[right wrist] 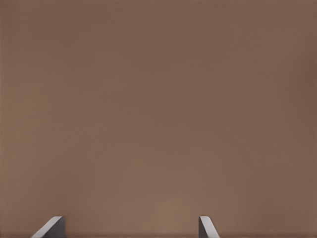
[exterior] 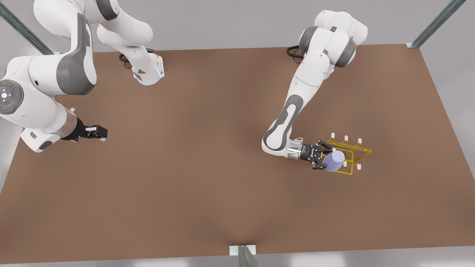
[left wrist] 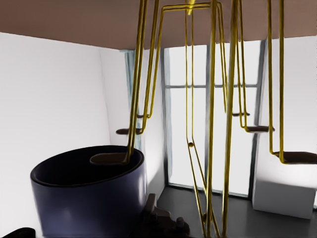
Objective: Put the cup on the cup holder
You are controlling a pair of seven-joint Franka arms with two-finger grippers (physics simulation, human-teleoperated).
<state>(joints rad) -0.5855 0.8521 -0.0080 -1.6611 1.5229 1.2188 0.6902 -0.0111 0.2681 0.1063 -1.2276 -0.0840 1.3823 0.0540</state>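
Brown worktop (exterior: 185, 178) under everything. Right tool (exterior: 97, 132) waits well away, fingers apart, empty. My left tool (exterior: 323, 155) grips the cup (exterior: 334, 161), mouth over a cup holder (exterior: 352, 150) peg just ahead. I'd stay aligned with that peg and seat fully before release.

A smooth, dark lavender-blue tapered cup (left wrist: 91, 198) sits close to the camera, its darker inside open to view. One short peg (left wrist: 108, 158) of the thin yellow wire cup holder (left wrist: 213, 129) lies across the cup's rim, reaching into its mouth. Other pegs stick out of the wire frame farther off, apart from the cup. The brown bench (left wrist: 74, 20) spans the far edge of the view behind the wires. Black parts of the left gripper (left wrist: 158, 220) show just beside the cup's wall.
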